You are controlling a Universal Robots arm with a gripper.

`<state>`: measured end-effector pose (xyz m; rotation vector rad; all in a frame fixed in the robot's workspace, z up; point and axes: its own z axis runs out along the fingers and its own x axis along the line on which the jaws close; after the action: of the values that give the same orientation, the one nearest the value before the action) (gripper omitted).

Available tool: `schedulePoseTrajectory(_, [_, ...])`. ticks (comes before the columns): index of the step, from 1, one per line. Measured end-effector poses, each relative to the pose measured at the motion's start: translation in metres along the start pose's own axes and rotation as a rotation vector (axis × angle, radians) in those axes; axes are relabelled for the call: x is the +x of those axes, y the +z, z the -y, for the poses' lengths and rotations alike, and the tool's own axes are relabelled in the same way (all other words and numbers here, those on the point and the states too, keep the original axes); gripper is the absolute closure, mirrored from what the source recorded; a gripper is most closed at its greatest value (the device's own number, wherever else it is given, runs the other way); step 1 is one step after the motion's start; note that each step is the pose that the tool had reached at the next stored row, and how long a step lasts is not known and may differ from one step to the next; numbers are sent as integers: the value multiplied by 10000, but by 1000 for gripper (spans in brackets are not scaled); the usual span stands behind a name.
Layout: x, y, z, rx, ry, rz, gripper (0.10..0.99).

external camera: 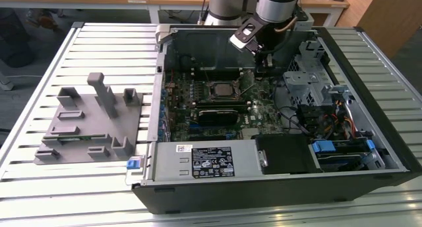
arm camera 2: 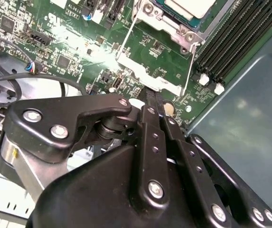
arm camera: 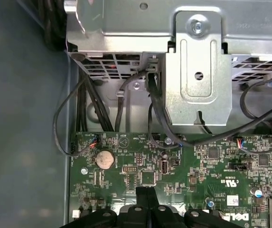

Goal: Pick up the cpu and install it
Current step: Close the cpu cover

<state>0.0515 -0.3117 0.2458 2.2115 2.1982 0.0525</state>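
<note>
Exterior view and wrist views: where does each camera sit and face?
Exterior view: above the computer case, looking down; arm, end effector show.
Second wrist view: on the wrist, facing the socketed cpu; shut end effector.
First wrist view: on the wrist, facing the drive cage past the end effector.
Both wrist views share the motherboard.

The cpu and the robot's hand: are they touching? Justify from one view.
Apart. In the second wrist view a stretch of green motherboard lies between the cpu and the tips of the hand.
</note>
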Motion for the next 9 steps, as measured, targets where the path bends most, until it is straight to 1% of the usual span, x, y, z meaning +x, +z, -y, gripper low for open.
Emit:
schedulePoseTrajectory(5, [0, 5, 10, 42, 0, 3, 980])
schedulePoseTrajectory(9, [0, -29, 50, 73, 0, 3, 980])
